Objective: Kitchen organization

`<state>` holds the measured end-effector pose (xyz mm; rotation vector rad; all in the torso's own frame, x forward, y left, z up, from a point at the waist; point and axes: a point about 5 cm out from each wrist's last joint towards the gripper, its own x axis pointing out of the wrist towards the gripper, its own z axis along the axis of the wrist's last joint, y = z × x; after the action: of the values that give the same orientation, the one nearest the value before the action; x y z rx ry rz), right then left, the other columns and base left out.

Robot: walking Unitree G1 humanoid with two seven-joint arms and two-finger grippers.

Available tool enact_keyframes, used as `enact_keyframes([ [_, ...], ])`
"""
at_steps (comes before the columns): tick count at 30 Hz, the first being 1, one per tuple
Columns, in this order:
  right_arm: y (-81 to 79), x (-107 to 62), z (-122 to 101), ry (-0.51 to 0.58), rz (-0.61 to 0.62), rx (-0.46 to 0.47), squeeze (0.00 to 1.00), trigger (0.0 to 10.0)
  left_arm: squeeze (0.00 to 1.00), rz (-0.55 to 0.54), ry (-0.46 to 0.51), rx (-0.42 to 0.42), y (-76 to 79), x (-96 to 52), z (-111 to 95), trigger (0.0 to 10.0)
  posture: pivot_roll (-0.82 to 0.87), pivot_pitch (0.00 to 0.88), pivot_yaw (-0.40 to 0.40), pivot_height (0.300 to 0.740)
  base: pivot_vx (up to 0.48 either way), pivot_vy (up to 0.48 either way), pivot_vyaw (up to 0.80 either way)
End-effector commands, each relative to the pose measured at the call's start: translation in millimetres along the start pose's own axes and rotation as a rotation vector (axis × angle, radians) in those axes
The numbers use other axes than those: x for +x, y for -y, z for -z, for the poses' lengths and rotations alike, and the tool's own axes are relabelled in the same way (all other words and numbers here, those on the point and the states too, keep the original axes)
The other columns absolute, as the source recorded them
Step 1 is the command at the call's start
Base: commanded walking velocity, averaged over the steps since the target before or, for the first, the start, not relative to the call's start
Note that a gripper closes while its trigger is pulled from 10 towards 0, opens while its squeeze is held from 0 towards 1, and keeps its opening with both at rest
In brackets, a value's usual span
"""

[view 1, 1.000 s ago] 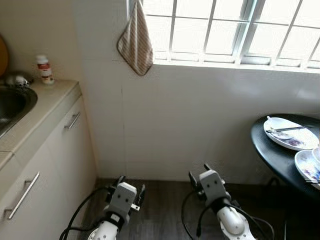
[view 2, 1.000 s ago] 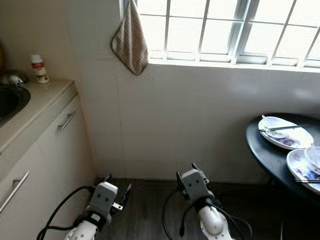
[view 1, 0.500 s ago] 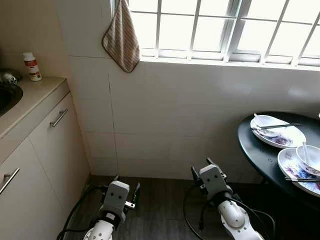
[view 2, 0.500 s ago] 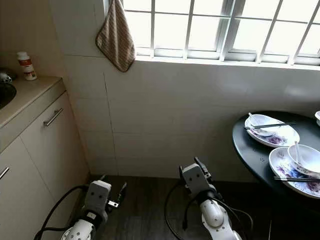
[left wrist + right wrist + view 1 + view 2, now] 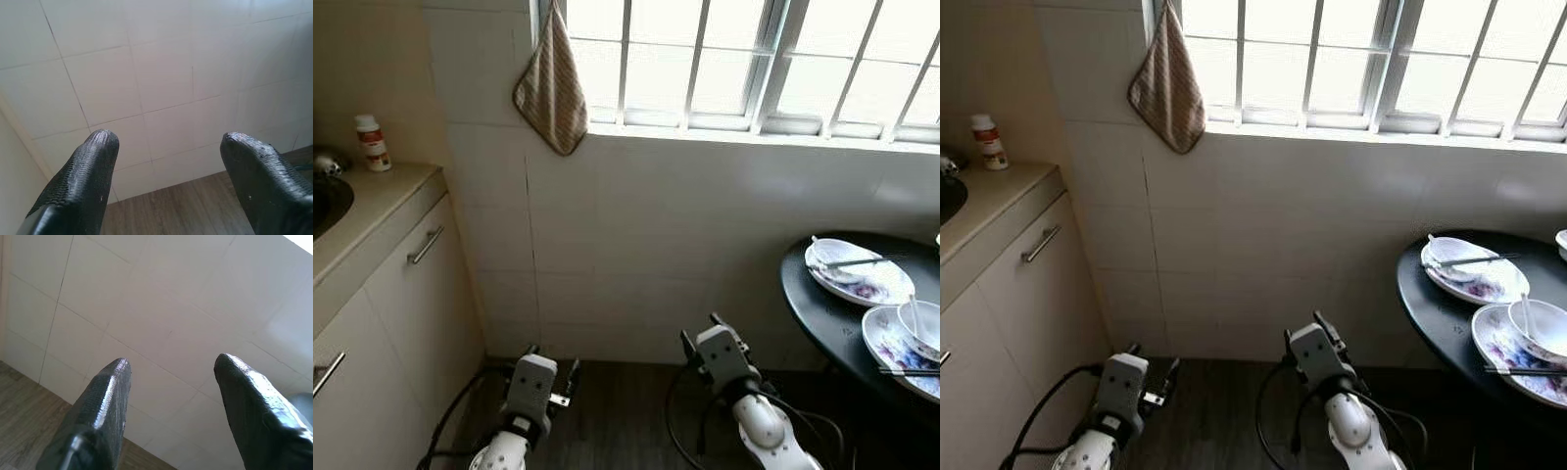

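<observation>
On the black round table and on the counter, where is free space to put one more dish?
The black round table is bare along its left edge, beside the two plates. Its right part is crowded: plates, a bowl, chopsticks. The counter is free between the sink and the small bottle.

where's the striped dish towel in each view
left eye view: striped towel hangs upper left, at the window's left edge.
right eye view: same towel, upper left, a little nearer the left edge.
left wrist view: white wall tiles and floor, no towel.
right wrist view: white wall tiles, no towel.
shared landmark: the barred window just right of the towel in both eye views.
</observation>
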<state>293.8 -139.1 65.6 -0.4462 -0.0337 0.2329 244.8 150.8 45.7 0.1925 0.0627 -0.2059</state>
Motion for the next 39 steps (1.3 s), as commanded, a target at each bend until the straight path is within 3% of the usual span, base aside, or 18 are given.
enact_keyframes([
  [1, 0.1, 4.0, -6, 0.031, -0.010, -0.016, 0.00, 10.0, 0.00, 0.002, -0.005, 0.003, -0.6, 1.4, 1, 10.0, 0.03, 0.000, -0.057, 0.740, 0.401, 0.000, 0.00],
  [4, -2.1, 3.6, 2, -0.029, -0.009, 0.008, 0.00, 10.0, 0.00, 0.003, -0.006, 0.003, -0.5, 1.5, 1, 10.0, 0.03, 0.000, -0.057, 0.740, 0.000, 0.000, -0.45],
  [12, 4.1, 5.0, 4, -0.048, 0.037, 0.002, 0.00, 10.0, 0.00, 0.011, 0.007, 0.001, 0.4, 2.8, -1, 10.0, 0.03, 0.000, -0.058, 0.740, 0.000, 0.000, 0.00],
  [21, 4.8, 7.6, 3, -0.046, 0.042, -0.022, 0.00, 10.0, 0.00, 0.013, 0.000, 0.001, 0.0, 5.1, 0, 10.0, 0.03, 0.000, -0.058, 0.740, 0.000, 0.000, -0.79],
  [27, 5.1, 9.9, -7, 0.013, 0.033, -0.129, 0.00, 10.0, 0.00, 0.012, -0.003, 0.002, -1.3, 6.0, 1, 10.0, 0.03, 0.000, -0.055, 0.740, 0.000, 0.000, -0.79],
  [35, 6.0, 12.3, -10, 0.029, 0.040, -0.142, 0.00, 10.0, 0.00, 0.003, -0.003, -0.006, -3.2, 7.5, 1, 10.0, 0.03, 0.000, -0.053, 0.740, 0.000, 0.000, -0.79],
  [39, 11.6, 13.0, -9, 0.017, 0.073, -0.185, 0.00, 10.0, 0.00, -0.051, -0.001, -0.081, -11.2, 8.3, 0, 10.0, 0.03, 0.000, -0.054, 0.740, 0.000, 0.000, -0.79],
])
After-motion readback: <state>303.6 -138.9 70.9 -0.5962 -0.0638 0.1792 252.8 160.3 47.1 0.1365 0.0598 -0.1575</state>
